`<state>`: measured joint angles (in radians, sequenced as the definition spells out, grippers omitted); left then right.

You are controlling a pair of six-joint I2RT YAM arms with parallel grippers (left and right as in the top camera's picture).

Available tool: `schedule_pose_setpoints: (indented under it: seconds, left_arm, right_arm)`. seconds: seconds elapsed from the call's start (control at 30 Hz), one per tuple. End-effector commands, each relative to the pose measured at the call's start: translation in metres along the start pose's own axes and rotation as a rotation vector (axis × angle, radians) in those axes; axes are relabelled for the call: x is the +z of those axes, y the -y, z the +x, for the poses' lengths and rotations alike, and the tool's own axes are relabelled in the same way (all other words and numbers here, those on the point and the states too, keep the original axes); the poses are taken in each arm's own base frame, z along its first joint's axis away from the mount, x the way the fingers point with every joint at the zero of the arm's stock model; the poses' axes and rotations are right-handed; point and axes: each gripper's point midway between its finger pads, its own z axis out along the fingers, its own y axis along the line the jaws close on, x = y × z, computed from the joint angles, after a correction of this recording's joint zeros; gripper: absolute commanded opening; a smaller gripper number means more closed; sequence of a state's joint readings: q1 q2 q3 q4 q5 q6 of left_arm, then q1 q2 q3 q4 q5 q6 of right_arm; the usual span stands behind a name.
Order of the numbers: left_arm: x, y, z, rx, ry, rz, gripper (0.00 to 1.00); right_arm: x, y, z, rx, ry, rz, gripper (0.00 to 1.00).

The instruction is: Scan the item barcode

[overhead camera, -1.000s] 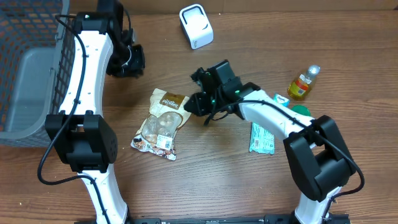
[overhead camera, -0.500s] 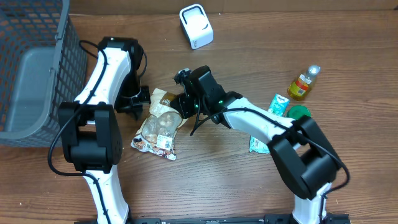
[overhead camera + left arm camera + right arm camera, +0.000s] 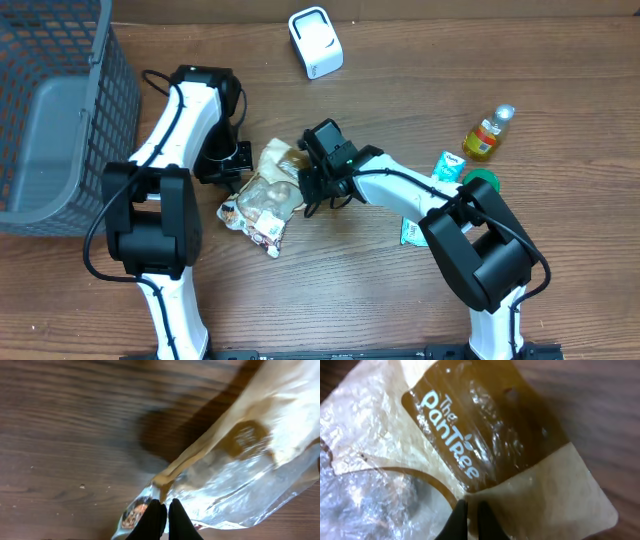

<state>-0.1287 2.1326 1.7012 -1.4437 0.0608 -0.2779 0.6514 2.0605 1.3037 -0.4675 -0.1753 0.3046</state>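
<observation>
**Overhead.** The right tool, its jaws now drawn together, pinches the right-hand edge of the snack bag at centre frame. A second ago it stood slightly parted beside the bag. The left tool, closed throughout, has swung in from the upper left and now sits at the bag's left edge. The bag lay flat before and is now bunched and turned between the two tools. The pick-up therefore appears made, while the carry to the white scanner, well apart at top centre, remains to be done. The wire basket at upper left holds a grey tray, and nothing shows inside it.

**Left wrist.** The left tool is pressed shut at bottom centre, with its tips at the bag's lower corner. Whether film is caught between them cannot be told. The bag rises toward the upper right and throws a shadow on the counter, so that end is likely off the surface.

**Right wrist.** The right tool is closed at bottom centre on the bag's brown-and-tan top panel, just below the printed "The PanTree". A white barcode label shows in the overhead view, facing up on the lower part of the bag.
</observation>
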Motion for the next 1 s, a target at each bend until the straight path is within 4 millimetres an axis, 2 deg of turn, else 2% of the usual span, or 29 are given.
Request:
schedule_pose_setpoints:
  seconds: [0.0, 0.17, 0.27, 0.4, 0.5, 0.57, 0.6, 0.67, 0.8, 0.97]
  left_arm:
    - [0.004, 0.011, -0.001, 0.047, 0.003, 0.014, 0.04]
    - [0.004, 0.019, -0.002, 0.058, 0.009, 0.041, 0.05]
    - [0.004, 0.024, 0.000, 0.058, 0.001, 0.072, 0.09]
    - [0.003, 0.037, 0.000, 0.064, -0.003, 0.143, 0.16]
    - [0.000, 0.050, 0.003, 0.068, -0.022, 0.219, 0.09]
    - [-0.003, 0.060, 0.007, 0.090, -0.038, 0.285, 0.06]
    - [-0.006, 0.070, 0.009, 0.137, -0.043, 0.346, 0.06]
    - [-0.007, 0.073, 0.009, 0.149, -0.040, 0.358, 0.04]
    - [-0.002, 0.076, 0.010, 0.166, -0.033, 0.338, 0.04]
    - [0.014, 0.089, 0.012, 0.209, -0.023, 0.323, 0.04]
  right_arm:
    - [-0.002, 0.057, 0.039, 0.187, -0.133, 0.186, 0.04]
    - [-0.030, 0.069, 0.059, 0.353, -0.216, 0.227, 0.04]
    - [-0.049, 0.059, 0.065, 0.387, -0.270, 0.161, 0.10]
    - [-0.078, 0.028, 0.051, 0.289, -0.287, -0.026, 0.15]
    - [-0.099, 0.024, 0.034, 0.264, -0.247, -0.058, 0.19]
    - [-0.109, 0.027, 0.023, 0.240, -0.219, -0.066, 0.28]
    - [-0.114, 0.032, 0.015, 0.232, -0.194, -0.069, 0.52]
    - [-0.115, 0.041, 0.008, 0.237, -0.171, -0.066, 0.61]
    - [-0.117, 0.054, 0.005, 0.269, -0.157, -0.057, 0.62]
    - [-0.114, 0.057, 0.010, 0.277, -0.172, -0.052, 0.63]
